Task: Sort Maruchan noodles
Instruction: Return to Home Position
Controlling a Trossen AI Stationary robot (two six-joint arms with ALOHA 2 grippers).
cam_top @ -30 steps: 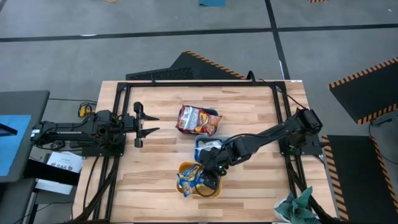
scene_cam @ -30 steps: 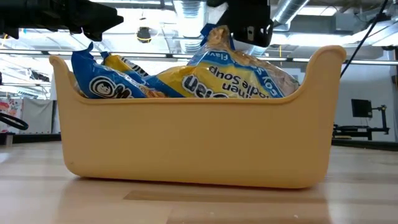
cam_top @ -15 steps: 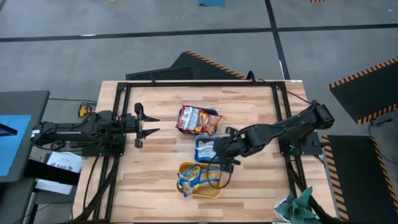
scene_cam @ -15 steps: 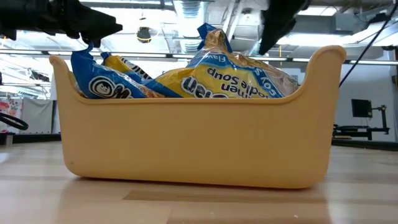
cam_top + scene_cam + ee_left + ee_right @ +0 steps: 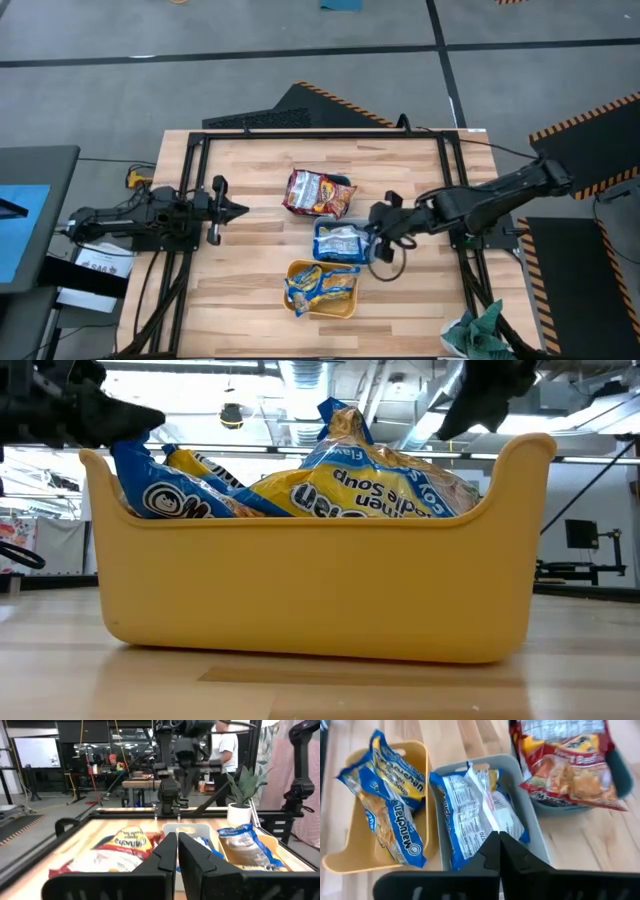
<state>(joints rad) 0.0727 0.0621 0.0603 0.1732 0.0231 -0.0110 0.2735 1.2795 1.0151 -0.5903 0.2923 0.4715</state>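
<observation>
Both arms are matte black throughout. The left arm is built of chunky, blocky joints, and the right arm has the same build. A thin black cable loops off by the right gripper. On the left gripper, the fingers are flat dark wedges with blunt tips.
</observation>
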